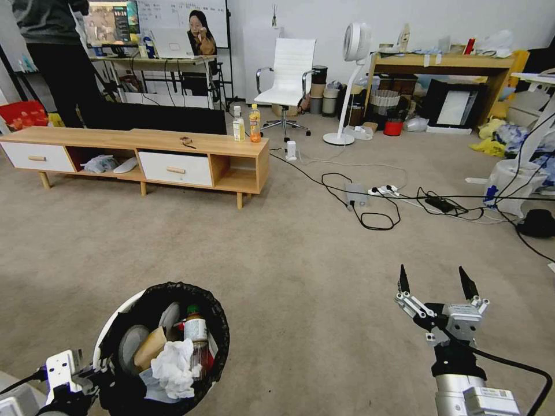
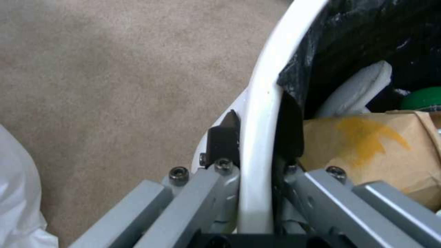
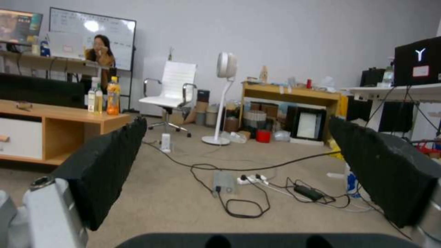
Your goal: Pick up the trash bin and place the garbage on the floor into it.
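The trash bin (image 1: 113,327), white with a black bag over its rim, is at the lower left of the head view. My left gripper (image 1: 99,372) is shut on its near rim; in the left wrist view the left gripper (image 2: 259,119) has one finger outside the white wall (image 2: 268,69) and one inside. Garbage lies in the bin: a white tissue (image 1: 173,367), a brown cardboard piece (image 2: 367,144) and a green-capped bottle (image 1: 195,329). My right gripper (image 1: 435,283) hangs open over bare floor (image 1: 300,260) at the lower right, with nothing between its fingers (image 3: 108,165).
A low wooden cabinet (image 1: 144,151) with two drink bottles (image 1: 247,122) stands ahead on the left. Cables and a power strip (image 1: 370,196) sprawl across the carpet ahead on the right. A white bag (image 1: 511,185), a fan (image 1: 347,81) and a white chair (image 1: 286,75) lie beyond.
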Available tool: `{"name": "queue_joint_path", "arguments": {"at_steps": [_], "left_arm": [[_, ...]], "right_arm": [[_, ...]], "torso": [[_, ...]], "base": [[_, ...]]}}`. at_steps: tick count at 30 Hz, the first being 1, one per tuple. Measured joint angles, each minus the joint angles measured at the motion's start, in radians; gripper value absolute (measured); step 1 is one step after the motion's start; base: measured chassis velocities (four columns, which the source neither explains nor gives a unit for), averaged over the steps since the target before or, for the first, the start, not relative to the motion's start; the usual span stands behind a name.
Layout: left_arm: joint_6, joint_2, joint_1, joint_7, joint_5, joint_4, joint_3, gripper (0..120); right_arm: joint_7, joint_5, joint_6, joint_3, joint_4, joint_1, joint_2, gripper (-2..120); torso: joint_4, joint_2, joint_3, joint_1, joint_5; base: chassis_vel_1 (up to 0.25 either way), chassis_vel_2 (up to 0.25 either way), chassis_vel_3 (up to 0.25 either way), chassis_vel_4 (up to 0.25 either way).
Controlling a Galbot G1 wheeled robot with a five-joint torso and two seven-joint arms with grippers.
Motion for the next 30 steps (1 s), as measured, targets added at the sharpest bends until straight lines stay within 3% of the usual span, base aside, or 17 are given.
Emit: {"name": "queue_joint_path", "arguments": {"at_steps": [30], "left_arm": [[0.0, -0.018, -0.007, 0.016, 0.02, 0.005, -0.002, 1]], "right_arm": [[0.013, 0.023, 0.005, -0.001, -0.022, 0.015, -0.008, 100]], "torso": [[0.0, 0.0, 0.0, 0.0, 0.0]], "base": [[0.0, 0.0, 0.0, 0.0]]}}
